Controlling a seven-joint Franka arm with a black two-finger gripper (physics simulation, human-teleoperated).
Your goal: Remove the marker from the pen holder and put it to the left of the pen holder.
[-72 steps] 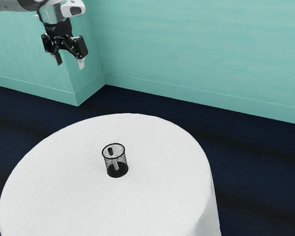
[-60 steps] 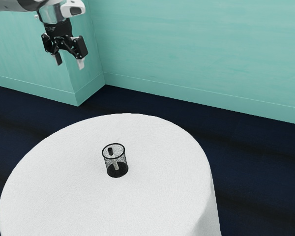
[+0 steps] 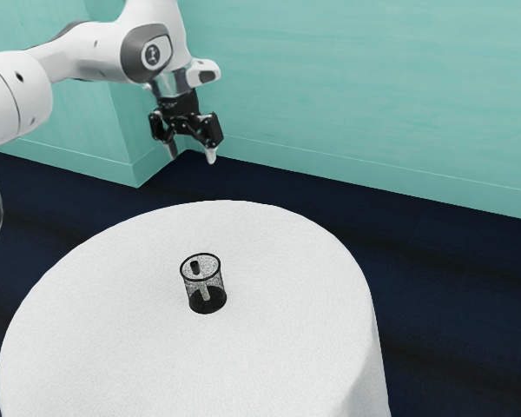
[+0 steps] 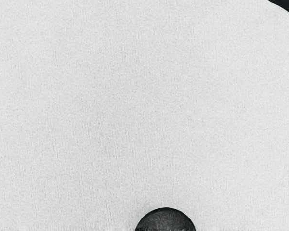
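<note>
On the round white table (image 3: pixel 282 347), inboard of the edge toward the exterior view's top, the pen holder (image 3: pixel 217 281) stands upright on its base. Marker (image 3: pixel 195 268) is inside it, not out on the cloth. Why it sits so: flat base carries the holder; the marker's lower end is down in the cup and the wall presumably props it, so it leans instead of standing plumb. Holder well in from the edges, likely room around it for the set-down.

Marker long axis: steep, slightly tilted. Dark end up, by the rim; paler body runs down toward the dark base, slanting to the exterior view's right. Can't tell whether the dark end is cap or tail.

Gripper (image 3: pixel 192 155) is released, fingers apart with nothing between, pointing down, above and well apart from the holder. Held high presumably for a top-down approach. Step in hand, by my read: reaching for the marker. Next needs lining up over the dark end and lowering; closing off-centre could catch the rim and tip the cup. Pull should follow the lean.
</note>
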